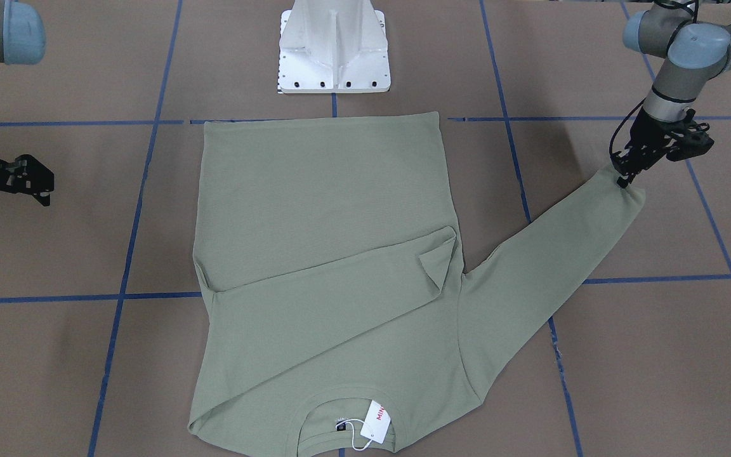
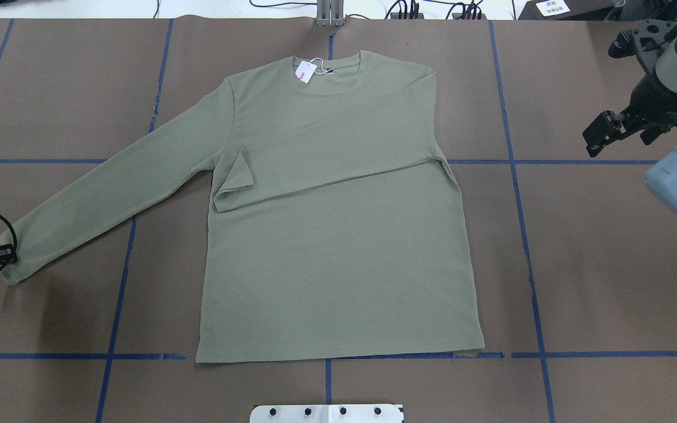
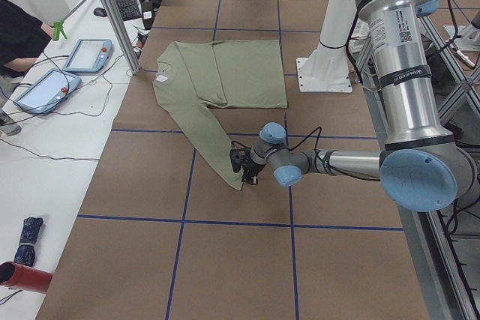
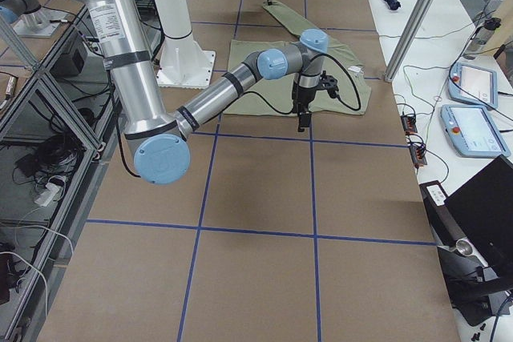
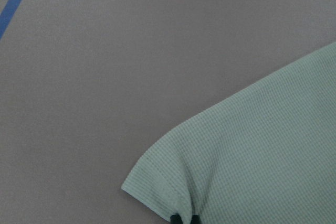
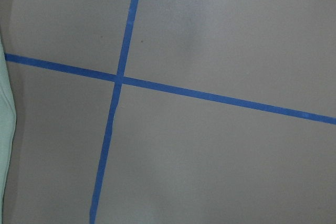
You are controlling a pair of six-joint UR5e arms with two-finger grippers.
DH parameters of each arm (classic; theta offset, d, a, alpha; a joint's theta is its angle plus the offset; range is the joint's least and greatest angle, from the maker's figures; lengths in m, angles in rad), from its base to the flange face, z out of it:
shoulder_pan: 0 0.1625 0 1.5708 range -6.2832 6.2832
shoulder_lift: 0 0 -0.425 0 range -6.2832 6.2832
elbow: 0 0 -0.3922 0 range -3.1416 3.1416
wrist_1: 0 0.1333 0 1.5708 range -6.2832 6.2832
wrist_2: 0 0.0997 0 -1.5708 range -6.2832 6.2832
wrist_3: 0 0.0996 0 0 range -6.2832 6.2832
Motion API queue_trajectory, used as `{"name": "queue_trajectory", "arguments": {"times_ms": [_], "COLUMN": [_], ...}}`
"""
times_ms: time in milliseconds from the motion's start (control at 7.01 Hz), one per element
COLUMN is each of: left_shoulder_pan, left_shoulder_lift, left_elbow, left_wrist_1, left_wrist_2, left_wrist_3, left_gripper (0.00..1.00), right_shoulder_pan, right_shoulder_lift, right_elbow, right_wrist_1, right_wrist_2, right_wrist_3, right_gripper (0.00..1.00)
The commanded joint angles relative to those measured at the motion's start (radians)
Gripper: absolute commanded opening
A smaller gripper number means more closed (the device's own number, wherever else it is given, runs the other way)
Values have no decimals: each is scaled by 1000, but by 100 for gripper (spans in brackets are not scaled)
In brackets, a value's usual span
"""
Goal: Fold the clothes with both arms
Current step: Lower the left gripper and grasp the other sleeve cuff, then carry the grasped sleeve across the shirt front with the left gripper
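A: Where was the shirt (image 2: 338, 252)?
B: Flat on the counter (image 2: 609, 264). The folded sleeve (image 2: 327, 167) lay across the body, and the free sleeve (image 2: 115, 200) stretched out to the robot's left.
A: Grippers?
B: The left gripper (image 1: 624, 179) was clamped on the cuff (image 5: 157, 182), knit puckered at the pinch. The right gripper (image 1: 32, 183) hung well apart from the shirt. Its fingers were wide apart.
A: Handling?
B: Soft, light and limp, I'd judge, so it would drape and drag. The hemmed cuff looked the surest hold.

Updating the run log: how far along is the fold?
Done: the folded sleeve lies across the shirt. In hand: left gripper pinches the cuff of the outstretched sleeve. Left: fold that sleeve in, then the body. The right gripper hangs clear of the cloth.
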Motion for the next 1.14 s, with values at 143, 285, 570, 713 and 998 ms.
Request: {"name": "queue_trajectory", "arguments": {"times_ms": [143, 285, 570, 713, 998], "left_shoulder_pan": [-13, -20, -103, -155, -264], "left_shoulder_lift": [-29, -123, -425, -572, -830], "left_elbow": [-134, -175, -171, -163, -37], "left_wrist_1": [109, 264, 581, 724, 848], "left_wrist_2": [-119, -122, -125, -127, -209], "left_wrist_3": [3, 11, 28, 46, 49], "left_gripper": [0, 0, 0, 0, 0], "right_shoulder_pan": [33, 62, 105, 110, 122], "right_shoulder_lift": [-33, -62, -121, -138, -159], "right_elbow": [-2, 0, -3, -5, -3], "right_wrist_1": [0, 0, 2, 2, 3], "right_wrist_2": [32, 54, 54, 54, 54], "right_wrist_3": [-45, -88, -157, -156, -156], "right_gripper": [100, 100, 100, 100, 100]}}
